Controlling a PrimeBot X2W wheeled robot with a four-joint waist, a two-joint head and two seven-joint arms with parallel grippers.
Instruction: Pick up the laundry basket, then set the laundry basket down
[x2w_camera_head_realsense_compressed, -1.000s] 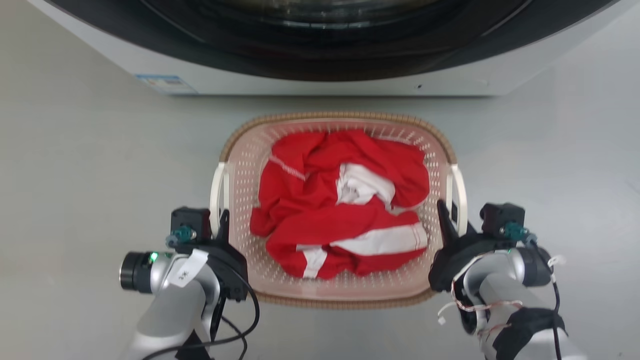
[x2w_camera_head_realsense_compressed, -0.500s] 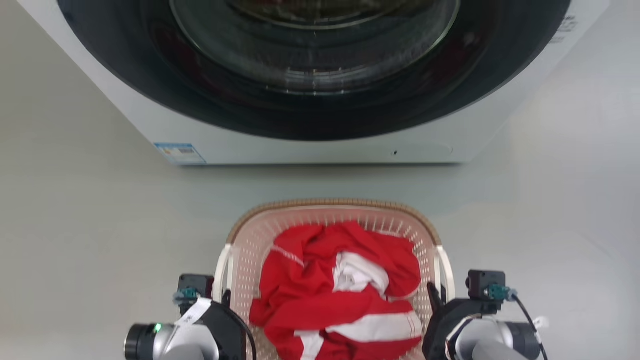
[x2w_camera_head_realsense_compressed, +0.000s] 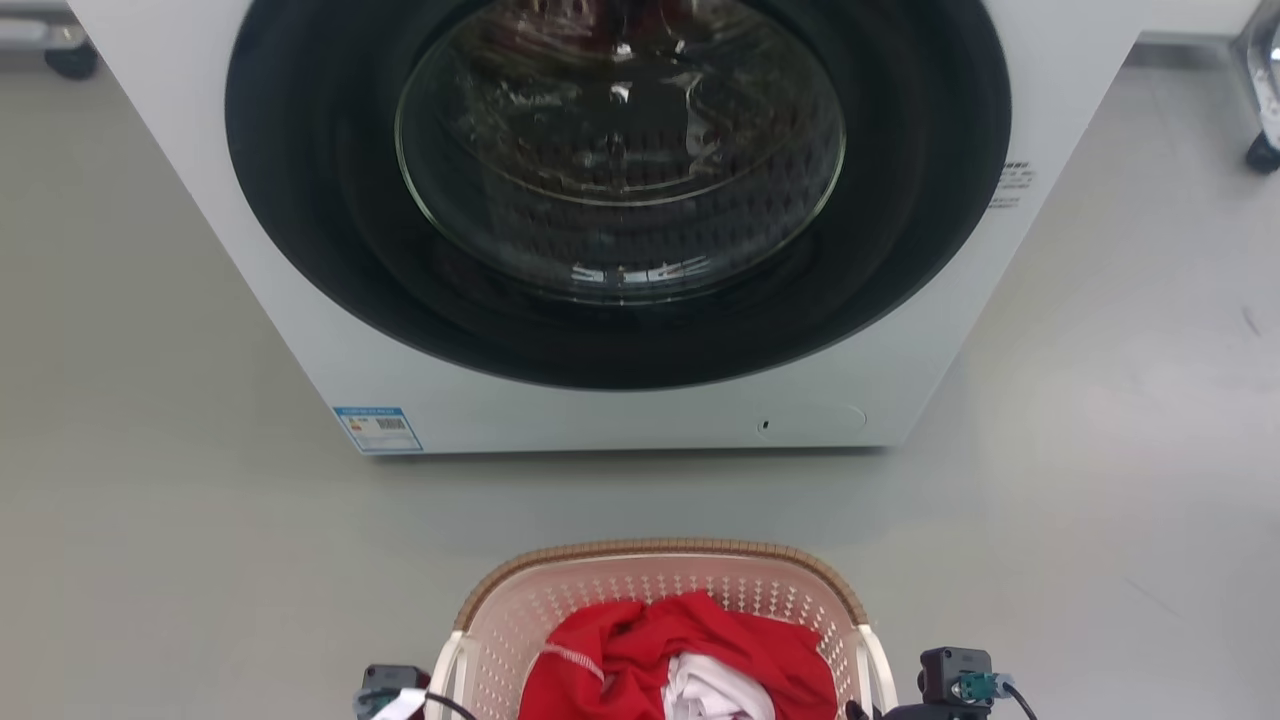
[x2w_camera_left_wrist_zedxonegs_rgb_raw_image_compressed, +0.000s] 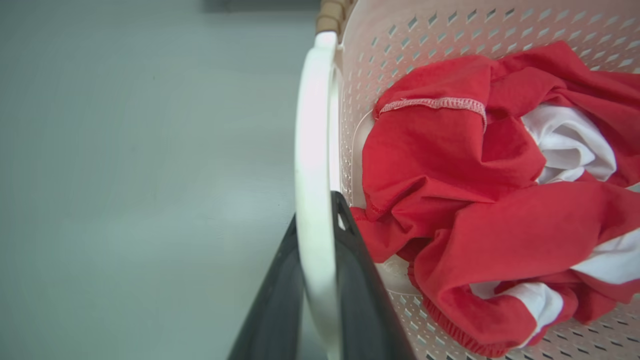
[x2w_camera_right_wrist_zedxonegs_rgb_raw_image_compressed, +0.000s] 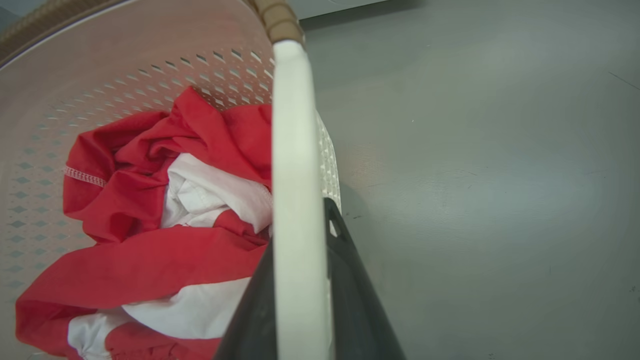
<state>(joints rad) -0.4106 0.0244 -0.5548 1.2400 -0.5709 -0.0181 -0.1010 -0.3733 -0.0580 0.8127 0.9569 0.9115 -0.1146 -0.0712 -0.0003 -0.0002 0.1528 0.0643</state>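
The head camera is being raised. Over the last second the white front-loading washer with a dark round glass door (x2w_camera_head_realsense_compressed: 620, 200) is being brought further into the head view at 12 o'clock. The small, pale pink, perforated plastic laundry basket (x2w_camera_head_realsense_compressed: 660, 570) with its brown woven-look rim is being pushed down to the 6 o'clock edge. This shift is being read as camera movement. The wider strip of floor between the two is possibly being produced by the basket being lifted and drawn back, though that cannot be settled here.

The left white handle (x2w_camera_left_wrist_zedxonegs_rgb_raw_image_compressed: 312, 125) is being pinched between the dark fingers of the left gripper (x2w_camera_left_wrist_zedxonegs_rgb_raw_image_compressed: 317, 215). The right white handle (x2w_camera_right_wrist_zedxonegs_rgb_raw_image_compressed: 295, 125) is being pinched by the right gripper (x2w_camera_right_wrist_zedxonegs_rgb_raw_image_compressed: 297, 225). A crumpled red-and-white garment (x2w_camera_left_wrist_zedxonegs_rgb_raw_image_compressed: 450, 165) is being carried inside. The pick-up is judged to be under way, with the set-down not yet done.

The scene is being set on a smooth pale grey floor (x2w_camera_head_realsense_compressed: 150, 500), faintly scuffed. A blue label (x2w_camera_head_realsense_compressed: 377, 428) is being shown at the washer's 7 o'clock corner, and dark caster wheels at 10 (x2w_camera_head_realsense_compressed: 70, 60) and 2 o'clock (x2w_camera_head_realsense_compressed: 1262, 152).
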